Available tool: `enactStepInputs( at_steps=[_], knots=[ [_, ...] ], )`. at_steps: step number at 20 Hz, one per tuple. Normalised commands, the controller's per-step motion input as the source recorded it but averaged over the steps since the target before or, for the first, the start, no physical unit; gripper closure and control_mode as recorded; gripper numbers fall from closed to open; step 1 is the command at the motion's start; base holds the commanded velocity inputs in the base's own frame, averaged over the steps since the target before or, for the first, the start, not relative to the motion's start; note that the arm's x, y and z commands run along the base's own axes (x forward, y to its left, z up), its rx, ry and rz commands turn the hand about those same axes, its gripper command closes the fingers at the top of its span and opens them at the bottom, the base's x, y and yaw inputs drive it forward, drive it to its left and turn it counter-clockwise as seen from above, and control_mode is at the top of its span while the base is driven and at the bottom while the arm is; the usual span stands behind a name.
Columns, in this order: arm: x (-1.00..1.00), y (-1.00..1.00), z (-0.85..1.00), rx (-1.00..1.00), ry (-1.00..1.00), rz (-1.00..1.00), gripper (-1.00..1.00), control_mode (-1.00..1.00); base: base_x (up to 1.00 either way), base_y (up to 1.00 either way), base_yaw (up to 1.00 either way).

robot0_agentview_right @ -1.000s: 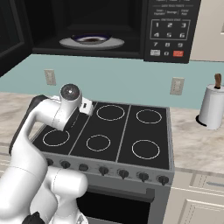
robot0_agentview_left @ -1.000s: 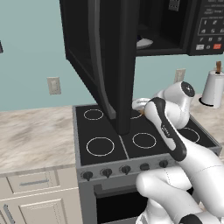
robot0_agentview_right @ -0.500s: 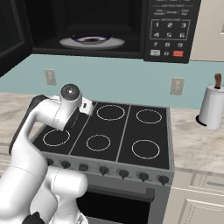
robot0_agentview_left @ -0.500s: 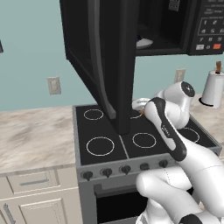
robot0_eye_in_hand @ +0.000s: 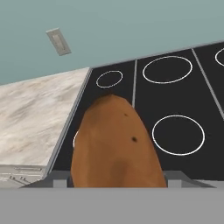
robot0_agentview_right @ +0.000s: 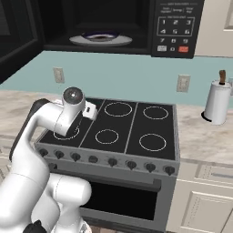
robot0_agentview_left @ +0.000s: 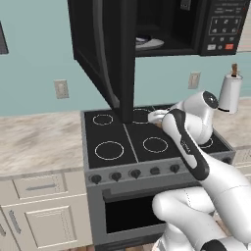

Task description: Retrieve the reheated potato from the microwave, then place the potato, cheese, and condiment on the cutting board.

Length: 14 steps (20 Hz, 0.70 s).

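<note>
The potato (robot0_eye_in_hand: 114, 144) fills the lower middle of the hand view, a brown lump pinched in the tool (robot0_eye_in_hand: 117, 177), whose tips flank it at the bottom edge; so the tool is gripping the potato, jaws partway apart around its bulk; beneath and beyond it lies the black stovetop (robot0_eye_in_hand: 175, 96) with its white rings, and the pale worktop (robot0_eye_in_hand: 35, 113) runs off to the left of that frame; in the right base view the wrist sits at centre left over the near left burner, and up top the microwave (robot0_agentview_right: 175, 27) stands open, its glass plate (robot0_agentview_right: 101, 39) holding a dark-rimmed dish in the upper middle; in the left base view the swung-out door (robot0_agentview_left: 105, 54) hangs dark down the centre of the frame, close to the arm. What could go wrong from here: the potato is rounded and smooth-sided, held only near its rear end as far as I can judge, so a quick swing could let it roll or slip out onto the burners; that open door is the other worry, since a wide sweep of the arm toward the upper centre could clip it; and the cutting board, cheese and condiment are not yet placed in sight, so the carry may be long, giving a slip more chances.
</note>
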Motion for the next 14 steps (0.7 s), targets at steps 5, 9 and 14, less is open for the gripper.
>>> enactStepInputs(
  at_steps=[5,9,14],
  knots=[
    [0.0,0.0,0.0,0.0,0.0,0.0,1.0,1.0,-0.28,-0.14,-0.02],
    [0.0,0.0,0.0,0.0,0.0,0.0,1.0,1.0,-0.05,-0.21,0.27],
    [0.0,0.0,0.0,0.0,0.0,0.0,1.0,1.0,0.0,-0.27,0.45]
  ],
)
